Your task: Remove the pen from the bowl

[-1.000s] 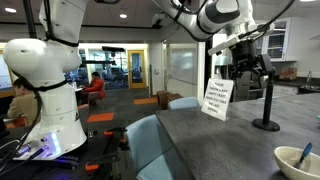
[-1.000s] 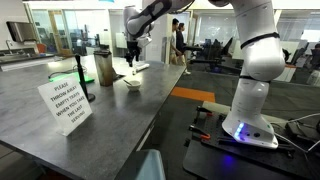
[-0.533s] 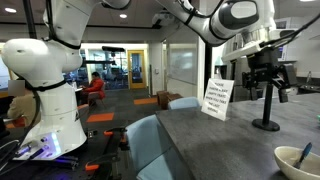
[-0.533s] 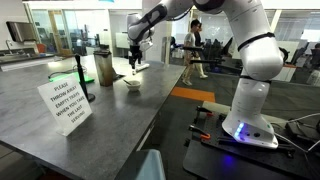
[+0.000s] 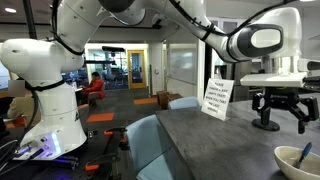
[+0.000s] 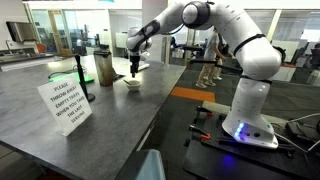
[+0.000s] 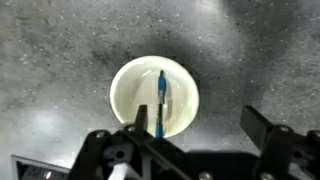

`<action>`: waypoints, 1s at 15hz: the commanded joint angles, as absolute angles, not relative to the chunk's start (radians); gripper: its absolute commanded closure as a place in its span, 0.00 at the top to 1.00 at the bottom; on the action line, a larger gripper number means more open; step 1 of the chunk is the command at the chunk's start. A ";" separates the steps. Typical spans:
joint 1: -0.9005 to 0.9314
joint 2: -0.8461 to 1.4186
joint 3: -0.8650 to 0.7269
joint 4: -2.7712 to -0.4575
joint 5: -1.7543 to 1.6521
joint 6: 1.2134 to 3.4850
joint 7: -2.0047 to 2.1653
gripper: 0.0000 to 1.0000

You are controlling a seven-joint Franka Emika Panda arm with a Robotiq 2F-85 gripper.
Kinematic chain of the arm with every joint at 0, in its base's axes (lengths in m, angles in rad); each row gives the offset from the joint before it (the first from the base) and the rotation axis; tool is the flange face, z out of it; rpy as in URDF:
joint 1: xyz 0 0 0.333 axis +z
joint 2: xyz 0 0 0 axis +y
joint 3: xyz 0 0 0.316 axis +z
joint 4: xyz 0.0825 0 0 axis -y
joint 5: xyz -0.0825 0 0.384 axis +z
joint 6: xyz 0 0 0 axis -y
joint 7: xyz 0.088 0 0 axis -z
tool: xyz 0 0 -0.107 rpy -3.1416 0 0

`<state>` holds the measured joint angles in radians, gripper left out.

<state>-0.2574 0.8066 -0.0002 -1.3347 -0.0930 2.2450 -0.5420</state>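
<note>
In an exterior view: claw (image 5: 278, 108) hangs above the worktop (image 5: 210, 140), fingers apart, nothing held. Bowl (image 5: 290, 165) stands at the frame's lower right corner, with the pen (image 5: 305, 153) leaning inside it.

In an exterior view: claw (image 6: 134, 68) hangs over the bowl (image 6: 132, 83); the pen is too small to make out.

Wrist view: pen (image 7: 160, 100) lies in the bowl (image 7: 128, 95); claw (image 7: 200, 140) spread, clear of both.

Bright overhead light, soft blur
</note>
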 commanded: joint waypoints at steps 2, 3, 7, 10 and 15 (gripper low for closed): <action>-0.267 0.943 0.011 -1.137 -0.102 2.170 -0.615 1.00; -0.270 0.968 0.015 -1.105 -0.096 2.163 -0.624 1.00; -0.285 1.057 0.024 -0.994 -0.082 2.150 -0.633 1.00; -0.299 1.117 0.027 -0.916 -0.079 2.127 -0.643 0.99; -0.311 1.192 0.039 -0.814 -0.076 2.067 -0.664 0.81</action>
